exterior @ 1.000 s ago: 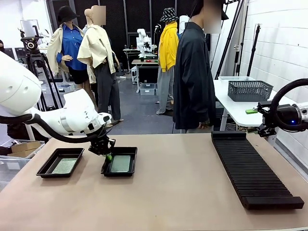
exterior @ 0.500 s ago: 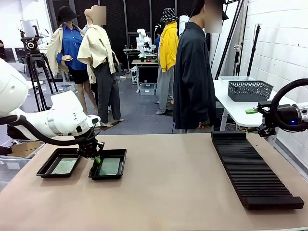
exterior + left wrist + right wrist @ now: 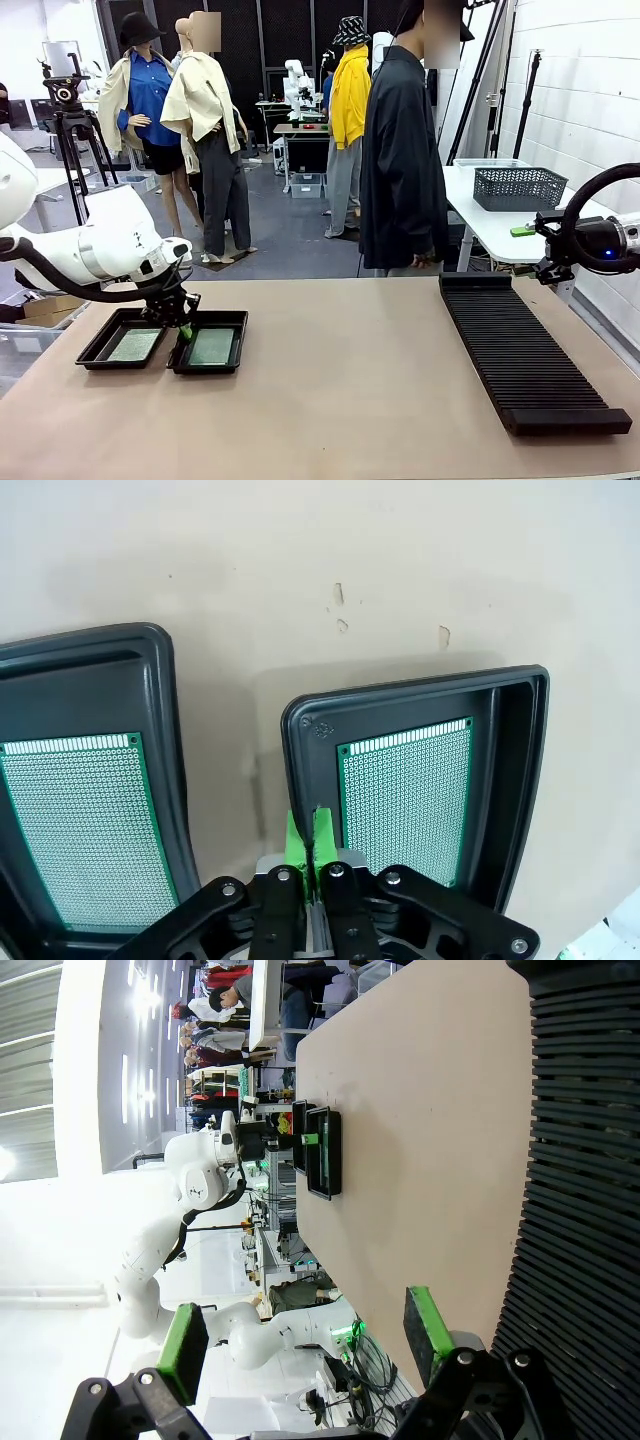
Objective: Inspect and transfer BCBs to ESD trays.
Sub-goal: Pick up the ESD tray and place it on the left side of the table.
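Observation:
Two black ESD trays lie side by side at the table's left, and each holds one green BCB. The left tray (image 3: 97, 347) carries a board (image 3: 133, 345); the right tray (image 3: 240, 340) carries another (image 3: 211, 347). My left gripper (image 3: 183, 330) is shut on the right tray's left rim. In the left wrist view its green pads (image 3: 305, 832) pinch that tray's wall (image 3: 520, 780) beside the board (image 3: 405, 800), with the other tray (image 3: 165, 730) and its board (image 3: 85, 830) a narrow gap away. My right gripper (image 3: 305, 1335) hangs open and holds nothing, off the table's right end.
A long black ribbed rack (image 3: 520, 350) lies along the table's right side. A person in a dark coat (image 3: 400, 150) stands at the far edge. A grey basket (image 3: 518, 186) sits on a white side table. The table's middle is bare.
My left gripper has dragged the right tray leftward across the table until it lies next to the left tray. The right arm has not moved.

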